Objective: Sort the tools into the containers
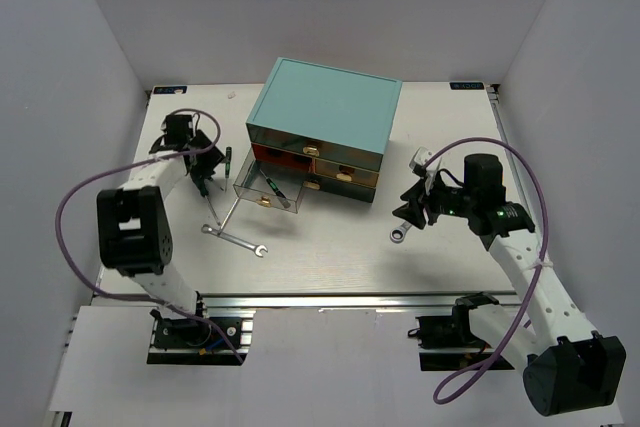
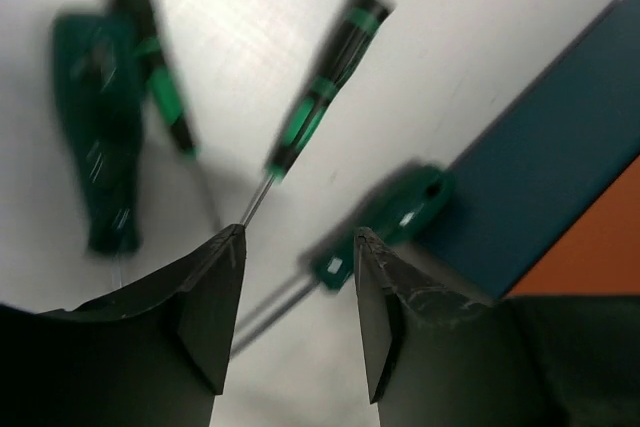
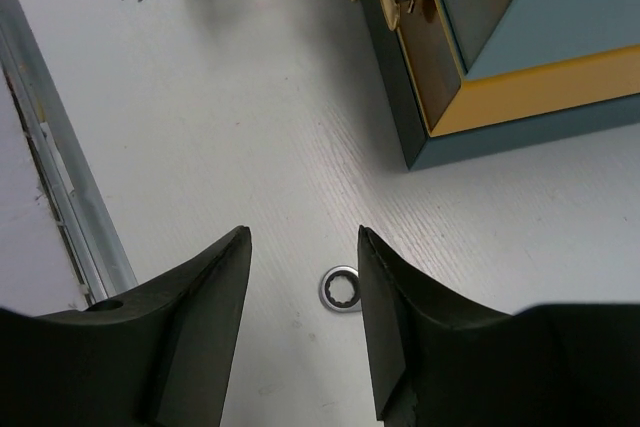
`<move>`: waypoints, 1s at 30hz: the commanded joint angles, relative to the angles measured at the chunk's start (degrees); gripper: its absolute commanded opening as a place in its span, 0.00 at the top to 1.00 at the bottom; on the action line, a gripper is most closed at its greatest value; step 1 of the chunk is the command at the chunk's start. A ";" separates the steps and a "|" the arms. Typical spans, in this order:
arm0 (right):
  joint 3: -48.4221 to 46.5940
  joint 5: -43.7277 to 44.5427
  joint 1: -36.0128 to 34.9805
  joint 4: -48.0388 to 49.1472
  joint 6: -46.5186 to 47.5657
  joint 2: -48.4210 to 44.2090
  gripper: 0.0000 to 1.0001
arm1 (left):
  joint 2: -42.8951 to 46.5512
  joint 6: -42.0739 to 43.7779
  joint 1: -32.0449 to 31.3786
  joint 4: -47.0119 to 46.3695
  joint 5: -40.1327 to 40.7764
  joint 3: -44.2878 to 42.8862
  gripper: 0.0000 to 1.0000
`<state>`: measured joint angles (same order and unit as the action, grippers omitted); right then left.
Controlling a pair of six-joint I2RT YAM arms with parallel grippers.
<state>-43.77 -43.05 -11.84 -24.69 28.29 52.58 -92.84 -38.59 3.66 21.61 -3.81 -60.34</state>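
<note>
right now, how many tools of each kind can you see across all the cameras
screwdrivers: 5, one in the open drawer, four on the table beside the left fingers
silver wrenches: 2
total: 7; the left wrist view is blurred, so there could be one more screwdriver that I cannot confirm

Bare table (image 1: 330, 247) before the chest (image 1: 325, 107) gives free passage; its pulled-out drawer (image 1: 255, 185) juts out at left

motion-blurred green-handled screwdriver (image 2: 325, 82)
</note>
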 commanded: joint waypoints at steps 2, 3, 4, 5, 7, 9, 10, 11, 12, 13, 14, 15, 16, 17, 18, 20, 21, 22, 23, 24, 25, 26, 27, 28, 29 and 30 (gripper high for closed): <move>-2.02 2.26 0.15 3.15 -3.95 0.07 0.48 | -8.12 5.97 0.12 -5.43 -4.45 -11.09 0.43; -1.76 2.35 0.15 3.24 -4.21 0.07 0.47 | -9.37 6.59 0.03 -5.26 -4.36 -12.42 0.43; -1.58 2.44 0.15 3.33 -4.30 0.16 0.48 | -10.68 8.16 0.03 -5.17 -4.19 -13.48 0.43; -1.50 2.70 0.15 3.50 -4.39 0.24 0.47 | -13.05 8.96 0.12 -4.91 -3.92 -14.54 0.44; -1.32 2.97 0.15 3.68 -4.74 0.51 0.48 | -15.17 11.85 0.03 -4.56 -4.09 -17.26 0.47; -1.49 3.32 0.15 4.03 -4.74 0.68 0.48 | -17.19 13.27 -0.32 -4.55 -3.74 -18.06 0.48; -1.67 3.49 0.23 4.03 -4.74 0.86 0.47 | -17.46 14.84 -0.67 -5.25 -3.83 -18.06 0.48; -1.67 3.76 0.23 4.12 -4.74 1.03 0.48 | -17.81 15.64 -0.93 -5.52 -3.83 -18.06 0.48; -1.76 4.02 0.15 4.21 -4.65 1.12 0.47 | -18.25 16.52 -1.46 -5.61 -3.83 -17.98 0.48; -1.76 4.28 0.23 4.30 -4.65 1.21 0.47 | -18.52 18.18 -2.42 -5.35 -3.57 -18.15 0.48; -1.67 4.46 0.15 4.38 -4.56 1.30 0.48 | -18.69 19.15 -2.69 -5.08 -2.79 -18.24 0.48; -1.58 4.55 0.23 4.65 -4.56 1.21 0.48 | -19.13 20.82 -2.96 -4.73 -1.91 -18.41 0.47; -1.32 4.55 0.23 4.74 -4.65 1.30 0.48 | -19.48 21.53 -5.66 -3.60 -0.85 -18.67 0.47; -1.32 4.55 0.15 4.91 -4.83 1.30 0.47 | -19.75 22.15 -6.20 -3.33 1.07 -18.76 0.47; -1.23 4.55 0.15 5.17 -4.91 1.39 0.47 | -20.01 22.85 -6.73 -2.98 2.05 -18.77 0.47; -1.14 4.64 0.15 5.35 -5.27 1.39 0.47 | -20.71 23.38 -8.14 -2.01 4.50 -18.76 0.47; -1.23 4.64 0.15 5.35 -5.27 1.39 0.48 | -20.89 23.56 -8.67 -1.48 8.26 -18.85 0.49; -1.23 4.81 0.15 5.35 -5.27 1.30 0.47 | -21.50 23.56 -9.63 -0.17 10.21 -18.85 0.50; -1.32 4.99 0.15 5.35 -5.27 1.30 0.48 | -21.86 23.39 -10.07 0.62 12.41 -19.29 0.52; -1.32 5.08 0.15 5.35 -5.09 1.30 0.47 | -22.21 22.69 -10.43 1.59 16.95 -19.55 0.58; -1.41 5.25 0.15 5.18 -5.00 1.13 0.47 | -22.39 22.16 -11.12 3.08 19.26 -19.56 0.60; -1.41 5.25 0.15 5.18 -4.92 1.12 0.48 | -22.30 21.72 -11.22 3.27 20.50 -18.95 0.61; -1.49 5.34 0.15 5.18 -4.83 0.95 0.47 | -22.13 21.45 -11.22 3.18 21.64 -18.42 0.64; -1.50 5.43 0.15 5.18 -4.83 0.69 0.47 | -22.04 21.28 -11.22 3.27 22.09 -17.98 0.65; -1.50 5.43 0.15 5.18 -4.83 0.68 0.48 | -22.12 21.01 -11.22 3.44 22.27 -17.45 0.65; -1.41 5.43 0.15 5.18 -4.83 0.60 0.47 | -22.47 20.75 -11.13 3.79 22.45 -17.45 0.66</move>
<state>-43.77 -37.71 -11.84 -21.50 23.97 53.95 -115.42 -17.98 -6.83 22.68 13.23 -78.39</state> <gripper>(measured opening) 0.526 0.345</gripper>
